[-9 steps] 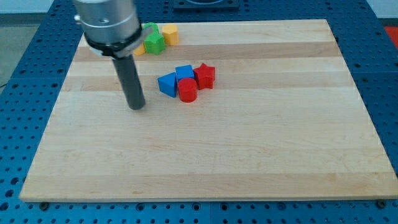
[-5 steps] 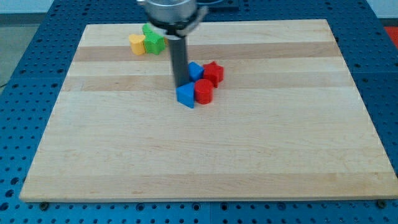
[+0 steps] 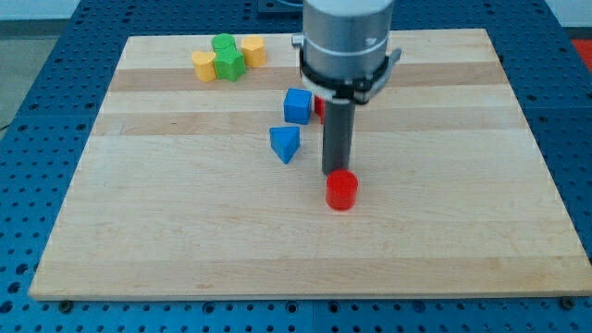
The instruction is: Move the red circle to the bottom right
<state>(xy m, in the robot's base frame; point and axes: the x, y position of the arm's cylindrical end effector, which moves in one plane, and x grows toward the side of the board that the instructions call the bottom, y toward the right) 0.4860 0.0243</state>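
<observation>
- Blue perforated base all around, and on it the pale wooden tabletop (image 3: 444,231), filling most of the view.
- No gripper on this rig, so nothing to call apart or together; I am working with a straight dark rod hanging from the grey arm head near the view's top.
- My tip (image 3: 335,173) sits down on the wood, touching or just about touching the upper edge of the red circle (image 3: 341,190).
- That red circle stands a little below the middle of the board, slightly to the view's right of centre, well apart from the bottom right corner.
- Blue triangle (image 3: 285,143) lies to the view's left of my tip, clear of the rod.
- Blue cube (image 3: 297,105) sits just above the triangle, close to it but not touching.
- Another red block (image 3: 318,106) peeks out just right of the blue cube, mostly hidden behind the rod, so I cannot tell its shape.
- Up at the view's top left, a tight cluster: one yellow block (image 3: 203,66), a green block (image 3: 227,57) beside it, and a second yellow block (image 3: 252,50) on the green one's right.
</observation>
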